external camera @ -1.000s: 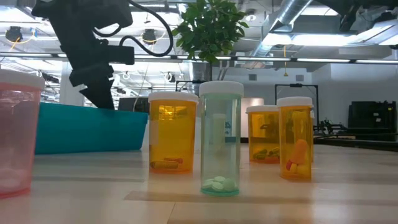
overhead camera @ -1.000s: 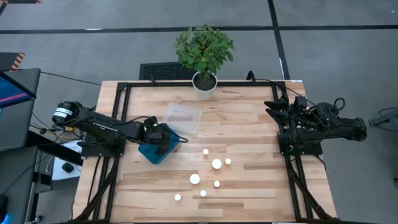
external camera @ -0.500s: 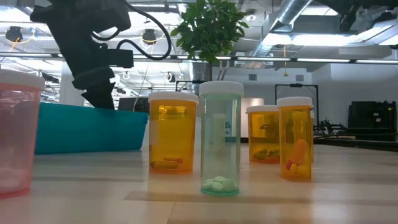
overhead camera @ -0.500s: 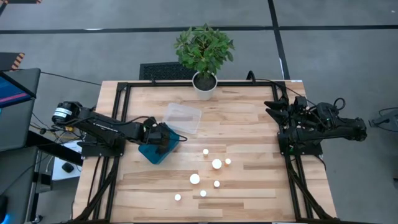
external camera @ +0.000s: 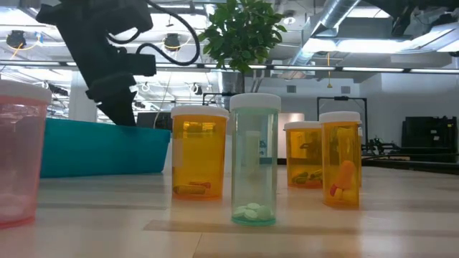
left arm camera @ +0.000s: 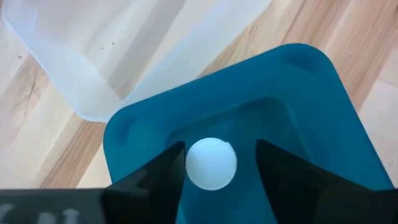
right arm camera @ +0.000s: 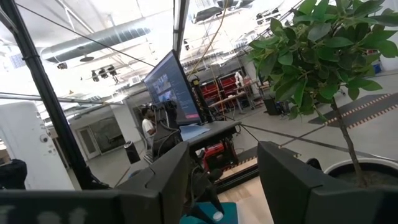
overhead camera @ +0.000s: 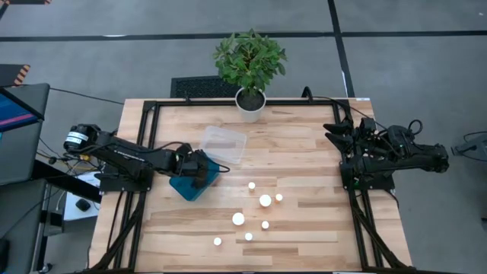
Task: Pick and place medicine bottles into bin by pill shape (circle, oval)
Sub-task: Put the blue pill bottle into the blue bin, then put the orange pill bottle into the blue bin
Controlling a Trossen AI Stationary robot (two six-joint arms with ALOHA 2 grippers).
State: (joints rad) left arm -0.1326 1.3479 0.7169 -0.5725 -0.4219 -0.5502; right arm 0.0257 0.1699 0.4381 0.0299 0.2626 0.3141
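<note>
We've got the wooden tabletop [overhead camera: 304, 160] with both arms on their side frames. Biggest task item: the teal bin [overhead camera: 186, 185] at the left side, with a clear bin [overhead camera: 224, 144] just beside it toward the plant [overhead camera: 249, 57]. Two bins fit the circle/oval split, though we can't tell which is which.

Our left gripper [left arm camera: 217, 163] hangs directly over the teal bin, tips dipped just inside the rim in the low view. Its fingers [left arm camera: 168, 167] are spread, with a white-capped bottle [left arm camera: 211, 163] seen cap-on between them. There's a gap on the one side; on the other we can't tell whether a finger touches it. We read this as a release into the bin, but we can't tell whether the bottle is free or resting on the floor.

Our right gripper [right arm camera: 221, 171] is parked over the right frame, aimed off toward the plant and the room, fingers spread on nothing.

Remaining medicine bottles [overhead camera: 265, 201]: seven white caps clustered mid-tabletop, well apart from both bins, two caps wider than the rest. The low view shows them upright: three orange ones [external camera: 199, 153], a clear greenish one [external camera: 254, 159] with small round pale pills, and a pink one [external camera: 20, 150] closest to the camera. One orange bottle holds elongated pills.
</note>
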